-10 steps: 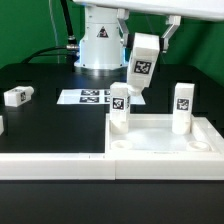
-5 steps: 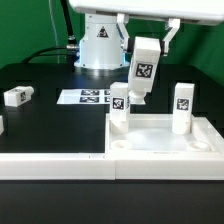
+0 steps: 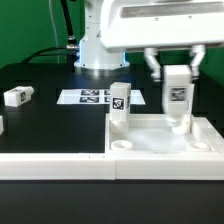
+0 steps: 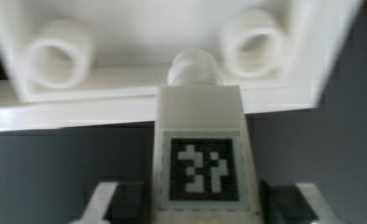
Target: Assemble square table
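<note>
My gripper (image 3: 177,66) is shut on a white tag-marked leg (image 3: 177,97) and holds it upright over the right front part of the white square tabletop (image 3: 165,160). The leg's lower end is a little above the tray's rim. Another leg (image 3: 120,108) stands upright in the tabletop's rear left corner. In the wrist view the held leg (image 4: 203,150) runs out from my gripper (image 4: 203,207) toward the tabletop (image 4: 144,92), its tip between two round holes. Both fingers (image 4: 119,205) press its sides.
A loose leg (image 3: 18,96) lies on the black table at the exterior view's left. The marker board (image 3: 86,97) lies flat behind the tabletop. A long white rail (image 3: 50,166) runs along the front left. The robot's base (image 3: 100,45) stands at the back.
My gripper has carried the leg toward the exterior view's right and lower, from beside the rear left leg to the tabletop's right front part. It now covers the leg in the right rear corner.
</note>
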### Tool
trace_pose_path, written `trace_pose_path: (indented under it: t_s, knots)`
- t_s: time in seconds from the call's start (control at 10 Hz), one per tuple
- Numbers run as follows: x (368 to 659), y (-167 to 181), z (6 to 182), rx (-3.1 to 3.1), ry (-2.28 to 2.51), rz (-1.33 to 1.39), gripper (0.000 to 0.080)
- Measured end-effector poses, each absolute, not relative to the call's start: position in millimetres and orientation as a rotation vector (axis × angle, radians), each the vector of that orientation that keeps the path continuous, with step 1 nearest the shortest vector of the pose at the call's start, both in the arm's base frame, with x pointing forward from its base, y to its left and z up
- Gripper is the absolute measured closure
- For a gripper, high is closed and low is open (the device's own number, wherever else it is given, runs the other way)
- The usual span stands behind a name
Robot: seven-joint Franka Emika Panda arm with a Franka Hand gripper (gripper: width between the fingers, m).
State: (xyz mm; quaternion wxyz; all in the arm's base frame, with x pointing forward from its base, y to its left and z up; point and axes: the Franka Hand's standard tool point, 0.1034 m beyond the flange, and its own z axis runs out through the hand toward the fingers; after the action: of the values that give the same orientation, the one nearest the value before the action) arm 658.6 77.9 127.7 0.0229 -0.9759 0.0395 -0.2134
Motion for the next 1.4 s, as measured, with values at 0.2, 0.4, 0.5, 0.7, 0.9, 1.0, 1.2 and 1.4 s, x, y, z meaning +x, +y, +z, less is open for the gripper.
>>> trace_pose_path:
  t_s: [0.2, 0.4, 0.5, 0.7, 0.9, 1.0, 1.2, 1.4]
  knots:
    - [658, 75, 126.7, -3.025, 0.123, -0.659, 0.0511]
    - [658, 77, 124.3, -3.023, 0.13, -0.66, 0.0511]
    - [657, 98, 114.6, -2.991, 0.195, -0.725, 0.0511]
    - [659, 112, 118.4, -2.996, 0.134, -0.794, 0.0511]
    - [660, 130, 123.2, -2.976, 0.096, -0.841, 0.0511]
    - [661, 127, 123.4, -2.991, 0.089, -0.827, 0.0511]
    - [661, 120, 127.4, -3.004, 0.091, -0.8, 0.0511]
    - [662, 106, 118.4, -3.016, 0.027, -0.856, 0.0511]
